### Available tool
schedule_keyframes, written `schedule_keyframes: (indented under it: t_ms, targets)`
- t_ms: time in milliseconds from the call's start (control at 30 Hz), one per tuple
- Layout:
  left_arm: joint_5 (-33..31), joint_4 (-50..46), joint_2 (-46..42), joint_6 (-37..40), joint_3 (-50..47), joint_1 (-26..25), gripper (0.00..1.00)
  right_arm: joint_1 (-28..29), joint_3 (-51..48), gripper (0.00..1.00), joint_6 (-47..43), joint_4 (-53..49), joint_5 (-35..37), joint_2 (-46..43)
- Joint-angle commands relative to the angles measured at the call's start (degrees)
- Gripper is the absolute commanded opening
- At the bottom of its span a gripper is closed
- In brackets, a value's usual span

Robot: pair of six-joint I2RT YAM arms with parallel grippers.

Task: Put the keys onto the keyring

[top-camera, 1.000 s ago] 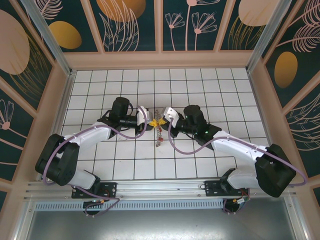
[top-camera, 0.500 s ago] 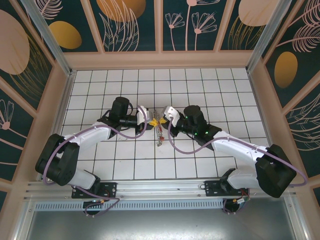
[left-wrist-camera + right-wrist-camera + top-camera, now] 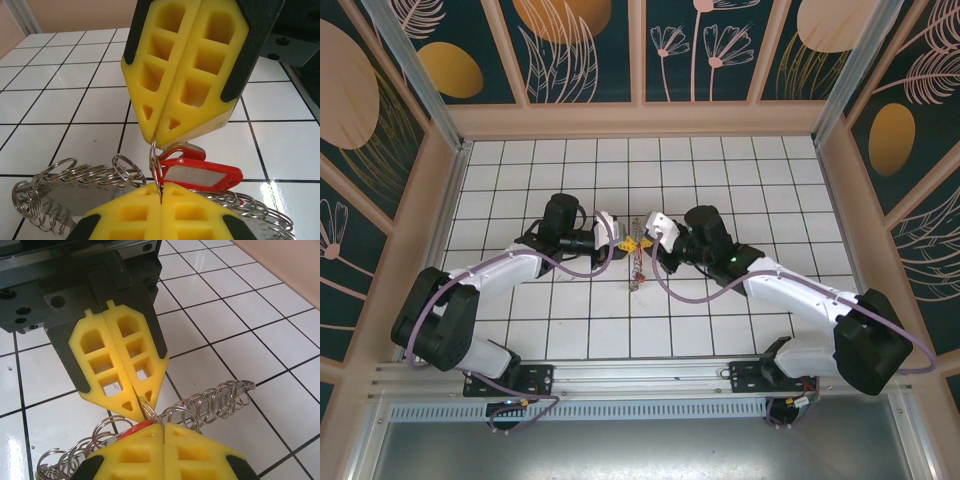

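Left wrist: keyring (image 3: 75, 187) between closed left claw (image 3: 161, 187) and right claw (image 3: 155, 139).

Centre blocked, margins open.
Left gripper (image 3: 623, 241) and right gripper (image 3: 647, 238) meet tip to tip mid-floor, both pinching the keyring (image 3: 75, 175); nothing passes between. The tiled floor (image 3: 720, 170) around them lies bare out to the walls (image 3: 640, 120).

The keyring (image 3: 75, 175) is silvery, its rim fringed with shiny steel loops. Against it the keys (image 3: 200, 175) show bright red heads, one with a pale label panel. At the keyring, the left gripper (image 3: 161, 187) and right gripper (image 3: 154, 137) have yellow lattice-cut fingers (image 3: 185, 75) backed in black. Under the keyring, the floor (image 3: 60, 90) is glossy white tile with a black grid
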Motion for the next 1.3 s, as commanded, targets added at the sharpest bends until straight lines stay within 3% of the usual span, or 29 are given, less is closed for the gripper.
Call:
schedule_keyframes:
  t_ms: [0,67,167,300,767,1033,1267]
  targets:
    - [3.8,1.3,-0.5,-0.1,0.0,-0.4,0.0,-1.2,2.5,0.0,-2.4,-4.2,3.1,1.7]
    - [4.0,1.2,-0.6,-0.1,-0.1,-0.4,0.0,-1.4,2.1,0.03,-2.0,-3.9,3.6,1.4]
    - [3.9,1.3,-0.5,-0.2,-0.1,-0.4,0.0,-1.5,1.4,0.18,-0.2,-1.0,4.1,0.1]
    - [3.8,1.3,-0.3,-0.1,0.1,-0.4,0.0,-1.9,0.1,0.28,0.8,1.2,4.1,-2.6]
    - [3.8,1.4,-0.4,-0.4,0.1,-0.4,0.0,-3.3,-7.5,0.32,8.1,7.4,-0.7,-8.1]
    - [4.5,1.3,-0.3,-0.2,0.3,-0.4,0.0,-3.4,-6.9,0.36,5.4,11.7,-7.6,-2.8]
    - [4.9,0.7,-0.2,0.1,0.5,-0.4,0.0,-3.5,-4.4,0.36,4.0,12.4,-9.3,2.3]
